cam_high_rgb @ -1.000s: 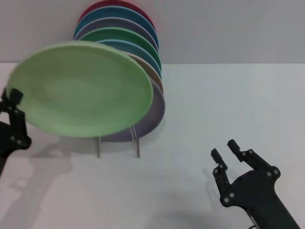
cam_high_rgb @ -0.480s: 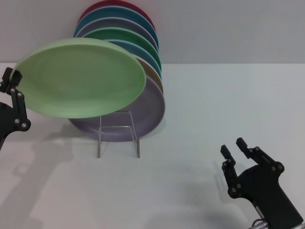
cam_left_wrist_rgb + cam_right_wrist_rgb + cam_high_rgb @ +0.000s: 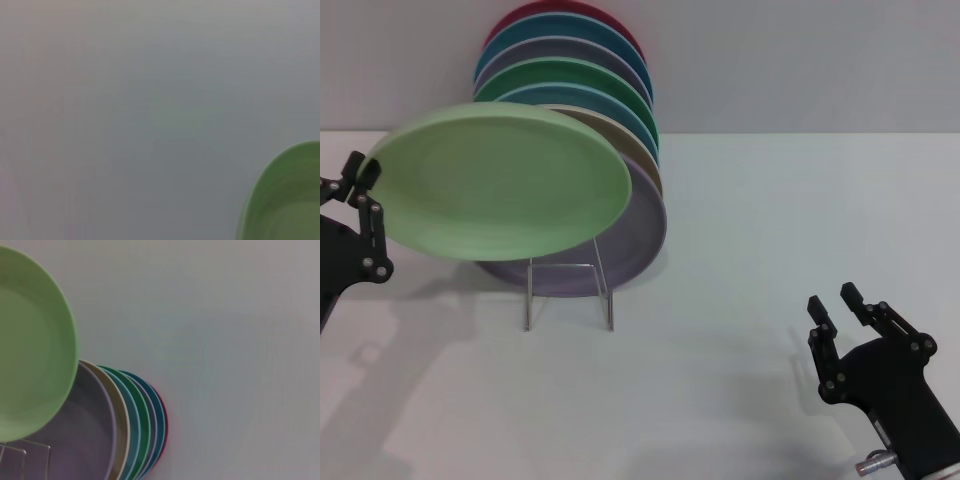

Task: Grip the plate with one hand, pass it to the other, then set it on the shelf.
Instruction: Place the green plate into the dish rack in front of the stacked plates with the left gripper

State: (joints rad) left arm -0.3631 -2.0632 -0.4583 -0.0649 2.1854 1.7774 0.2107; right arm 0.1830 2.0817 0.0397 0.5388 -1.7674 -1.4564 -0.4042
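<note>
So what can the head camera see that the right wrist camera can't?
Only the head view shows both claws: the left claw gripping the mint-green plate by its edge, and the right claw open, low over the table. The right wrist view shows nothing extra. Both show that plate, the stack of plates and the wire stand.
</note>
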